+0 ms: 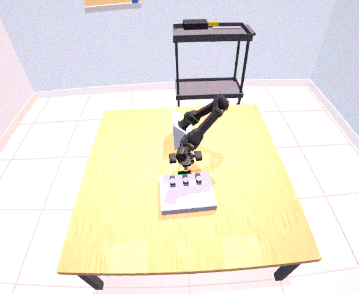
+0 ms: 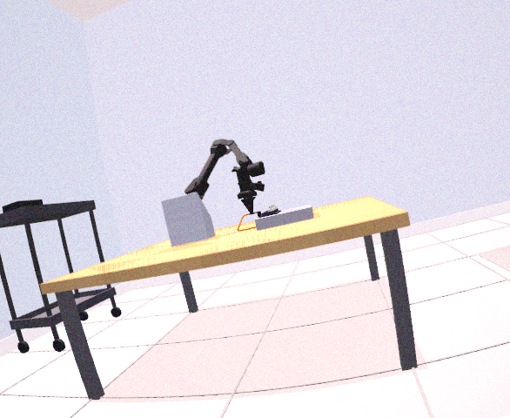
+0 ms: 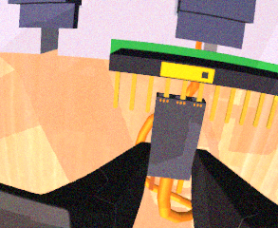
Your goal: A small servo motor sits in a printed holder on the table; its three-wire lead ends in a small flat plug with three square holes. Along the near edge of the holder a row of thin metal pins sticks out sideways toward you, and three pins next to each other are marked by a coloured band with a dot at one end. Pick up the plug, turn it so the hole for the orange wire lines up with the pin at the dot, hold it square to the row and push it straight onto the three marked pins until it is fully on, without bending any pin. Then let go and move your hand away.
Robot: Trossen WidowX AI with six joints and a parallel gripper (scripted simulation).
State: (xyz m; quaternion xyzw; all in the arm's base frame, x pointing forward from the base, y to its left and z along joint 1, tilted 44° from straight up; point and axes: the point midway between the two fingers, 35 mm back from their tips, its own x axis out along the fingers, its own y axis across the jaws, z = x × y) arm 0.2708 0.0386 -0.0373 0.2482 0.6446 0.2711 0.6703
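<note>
My gripper point(image 3: 172, 156) point(image 1: 185, 168) point(image 2: 251, 212) is shut on the dark flat plug point(image 3: 176, 133), holding it by its rear sides. The plug's front edge with its small holes meets the three pins below the yellow band point(image 3: 176, 70); whether they have entered is not clear. The band's dark dot point(image 3: 205, 75) is at its right end. The plug looks roughly parallel to the pins, and only the top part of each marked pin still shows. The orange lead point(image 2: 239, 222) loops under the plug; the wire order is hidden. The holder point(image 1: 190, 202) point(image 2: 286, 219) is a pale block.
Unmarked gold pins point(image 3: 132, 92) stand on both sides of the marked three, along the black strip point(image 3: 134, 63) with a green edge. Three dark servos with pale round tops point(image 1: 172, 180) sit on the holder. A grey angled block point(image 2: 187, 220) stands by the arm's base.
</note>
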